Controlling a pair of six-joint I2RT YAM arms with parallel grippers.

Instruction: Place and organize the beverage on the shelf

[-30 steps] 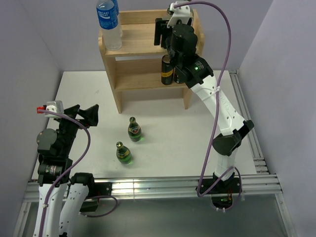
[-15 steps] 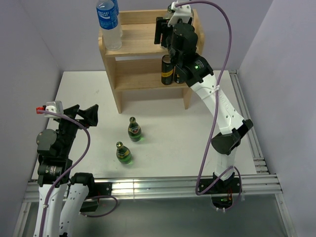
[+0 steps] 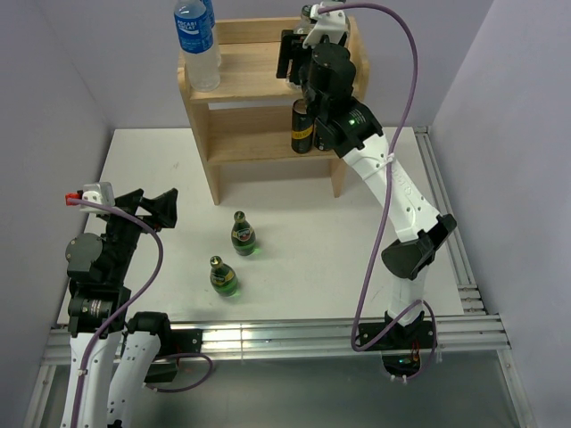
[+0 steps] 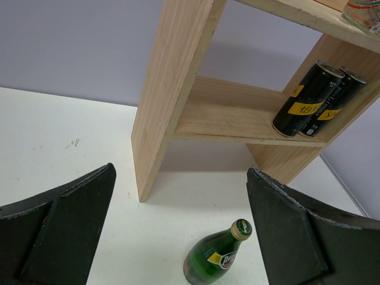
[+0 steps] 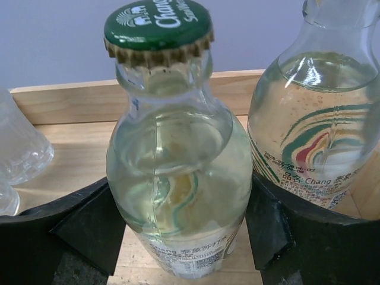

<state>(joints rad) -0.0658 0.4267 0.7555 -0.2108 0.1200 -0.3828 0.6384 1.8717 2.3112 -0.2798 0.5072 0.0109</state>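
On the top tier of the shelf (image 3: 254, 73), toward its right end, we see a clear glass bottle (image 5: 178, 172) with a green cap standing upright on the wood. A second clear bottle (image 5: 314, 130) stands just beside it. The right gripper (image 5: 178, 225) straddles the capped bottle. Its fingers (image 5: 77, 231) lie on either side of the glass, and as far as the wrist view lets us judge, they are not closed on it. Two dark cans (image 3: 302, 127) stand side by side on the lower tier. A plastic water bottle (image 3: 198, 40) occupies the top tier's left end. Two green bottles (image 3: 243, 234) stand upright on the white table (image 3: 152, 169), well apart from the shelf. The left gripper (image 4: 180, 172) hovers near them, spread wide with nothing in it.
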